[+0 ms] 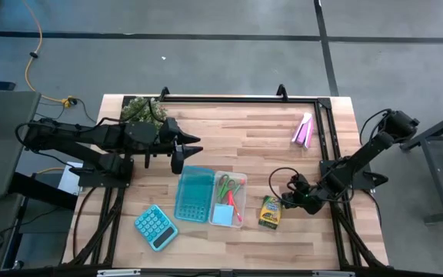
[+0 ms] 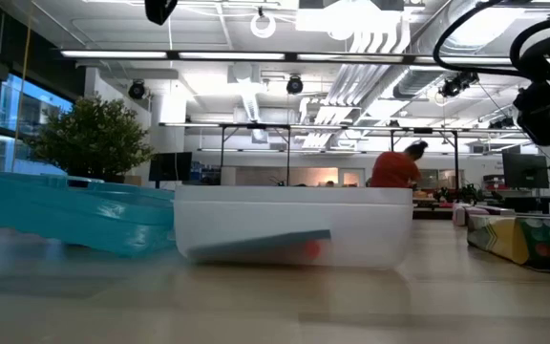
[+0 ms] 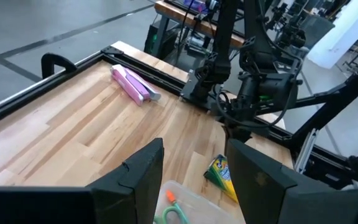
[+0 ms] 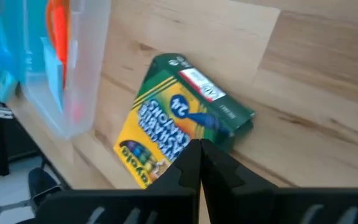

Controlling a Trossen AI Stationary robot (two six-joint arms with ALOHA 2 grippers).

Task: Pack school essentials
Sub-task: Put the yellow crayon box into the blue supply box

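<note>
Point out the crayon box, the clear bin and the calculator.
crayon box (image 4: pixel 179 118), right wrist view, middle of its printed face.
clear bin (image 1: pixel 241 208), high view, its right rim.
calculator (image 1: pixel 156 227), high view, centre of its keypad.

Both arms are built of matte black links with rounded joint housings. The left arm (image 1: pixel 91 138) has chunky blocky segments and a thick wrist, with thin black cables running along it. Its gripper, the left gripper (image 3: pixel 194 177), carries two broad, flat black fingers (image 3: pixel 135 177) with angular, slanted edges. The right arm (image 1: pixel 360 161) is slimmer, a straight black tube ending in a cluster of looped black cables near its wrist. The right gripper (image 4: pixel 199 163) has smooth black fingers tapering to one narrow point, pressed together along a thin seam.
</note>
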